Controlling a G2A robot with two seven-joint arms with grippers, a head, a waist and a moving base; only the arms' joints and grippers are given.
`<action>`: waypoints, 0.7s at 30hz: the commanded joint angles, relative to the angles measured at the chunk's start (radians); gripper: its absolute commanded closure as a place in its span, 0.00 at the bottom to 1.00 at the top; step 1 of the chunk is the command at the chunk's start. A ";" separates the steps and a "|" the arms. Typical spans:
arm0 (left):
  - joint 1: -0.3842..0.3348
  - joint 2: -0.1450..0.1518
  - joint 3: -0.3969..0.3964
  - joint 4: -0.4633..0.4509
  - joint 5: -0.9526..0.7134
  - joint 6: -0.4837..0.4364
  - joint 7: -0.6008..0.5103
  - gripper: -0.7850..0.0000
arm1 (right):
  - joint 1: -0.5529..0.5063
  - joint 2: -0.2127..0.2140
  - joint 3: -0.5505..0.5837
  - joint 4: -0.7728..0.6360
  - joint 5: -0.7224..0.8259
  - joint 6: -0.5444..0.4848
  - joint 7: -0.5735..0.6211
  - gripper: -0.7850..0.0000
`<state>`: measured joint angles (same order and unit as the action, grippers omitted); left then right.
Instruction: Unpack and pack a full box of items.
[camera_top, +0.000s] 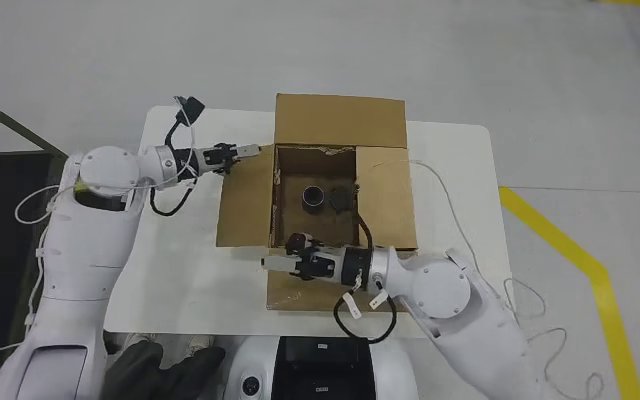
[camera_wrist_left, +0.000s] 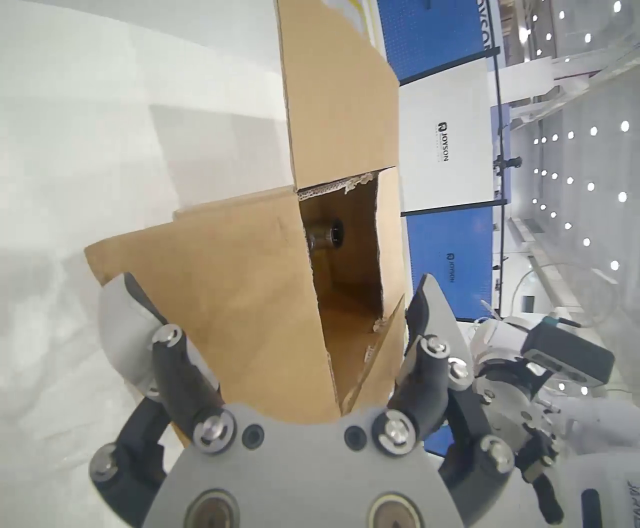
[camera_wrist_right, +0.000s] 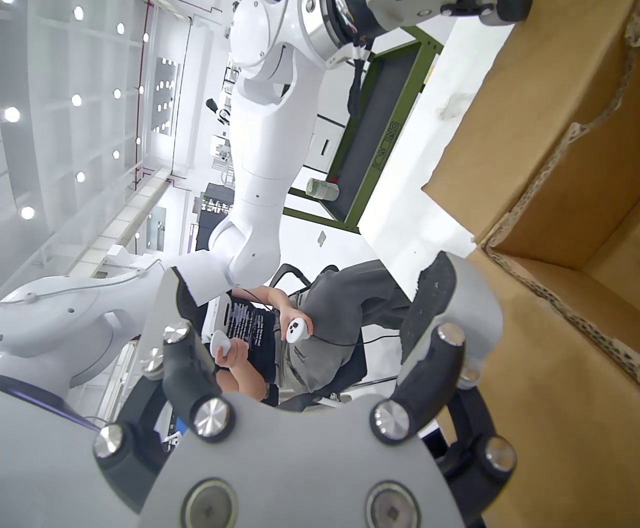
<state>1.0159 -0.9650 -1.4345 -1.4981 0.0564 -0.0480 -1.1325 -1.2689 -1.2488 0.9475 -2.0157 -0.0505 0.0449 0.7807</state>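
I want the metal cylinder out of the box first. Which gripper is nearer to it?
Right, judging by the top view. The right gripper sits at the box's near edge, just short of the metal cylinder; the left gripper is at its far left corner, outside the wall.

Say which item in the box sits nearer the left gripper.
The hollow metal cylinder; the black part lies beside it, farther from the left gripper.

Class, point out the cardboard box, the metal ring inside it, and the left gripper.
cardboard box (camera_top: 340, 118): top view, on its far flap.
metal ring (camera_top: 313, 197): top view, on its open top end.
left gripper (camera_wrist_left: 275, 295): left wrist view, midway between its fingertips.
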 joint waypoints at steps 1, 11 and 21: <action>-0.007 -0.001 0.016 -0.001 0.012 0.010 0.005 0.00 | -0.020 0.006 0.021 -0.010 0.002 -0.009 0.003 0.00; -0.037 -0.001 0.077 0.005 0.059 0.035 0.005 0.00 | -0.078 0.024 0.080 -0.023 0.017 -0.038 0.017 0.00; -0.026 0.010 -0.017 -0.016 -0.080 0.056 0.023 0.00 | -0.075 0.030 0.085 -0.005 0.035 -0.046 0.026 0.00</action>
<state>0.9856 -0.9576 -1.4351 -1.5073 -0.0059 0.0065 -1.1060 -1.3440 -1.2195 1.0315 -2.0220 -0.0173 -0.0007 0.8073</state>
